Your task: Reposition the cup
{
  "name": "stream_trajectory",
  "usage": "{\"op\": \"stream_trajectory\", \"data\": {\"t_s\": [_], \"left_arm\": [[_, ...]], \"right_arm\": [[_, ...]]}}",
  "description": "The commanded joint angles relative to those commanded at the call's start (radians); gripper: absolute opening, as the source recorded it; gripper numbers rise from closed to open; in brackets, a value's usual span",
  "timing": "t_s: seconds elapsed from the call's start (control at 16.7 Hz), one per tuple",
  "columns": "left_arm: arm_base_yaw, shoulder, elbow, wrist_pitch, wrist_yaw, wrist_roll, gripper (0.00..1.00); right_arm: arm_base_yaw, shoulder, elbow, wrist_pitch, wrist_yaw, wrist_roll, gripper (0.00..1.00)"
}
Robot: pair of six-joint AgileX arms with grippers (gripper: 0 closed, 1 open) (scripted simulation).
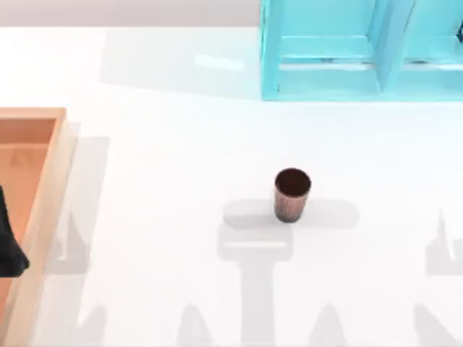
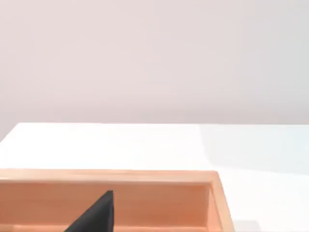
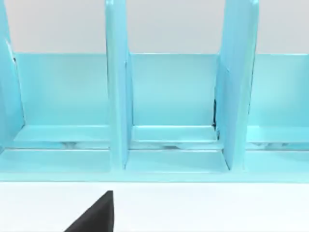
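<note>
Cup (image 1: 292,194): upright on counter (image 1: 181,217), slightly toward 3 o'clock of centre, untouched. Left arm (image 1: 9,246) at 9 o'clock over wooden tray (image 1: 43,210); jaws' state cannot be told. Blue rack (image 1: 347,79) at 1 o'clock.

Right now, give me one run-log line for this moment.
cup: upright, mid-table, untouched | wooden tray: left edge | blue rack: far right | left arm: over tray | stage: before approach
</note>
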Motion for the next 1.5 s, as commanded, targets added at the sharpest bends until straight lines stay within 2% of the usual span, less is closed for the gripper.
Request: {"op": "stream_trajectory", "data": {"t_s": [0.24, 0.48, 0.72, 1.02, 1.26, 1.5], "left_arm": [[0.0, 0.0, 0.0, 0.0, 0.0, 0.0, 1.0], [0.0, 0.0, 0.0, 0.0, 0.0, 0.0, 1.0], [0.0, 0.0, 0.0, 0.0, 0.0, 0.0, 1.0], [0.0, 0.0, 0.0, 0.0, 0.0, 0.0, 1.0], [0.0, 0.0, 0.0, 0.0, 0.0, 0.0, 1.0], [0.0, 0.0, 0.0, 0.0, 0.0, 0.0, 1.0]], "right_arm": [[0.0, 0.029, 0.03, -0.027, -0.001, 0.009, 1.0], [0.001, 0.208, 0.213, -0.178, 0.001, 0.058, 1.0], [0.023, 0.538, 0.55, -0.433, 0.008, 0.145, 1.0], [0.089, 1.078, 1.062, -0.82, 0.014, 0.271, 1.0], [0.19, 1.528, 1.455, -1.104, 0.009, 0.37, 1.0], [0.325, 1.871, 1.741, -1.312, 0.0, 0.463, 1.0]]}}
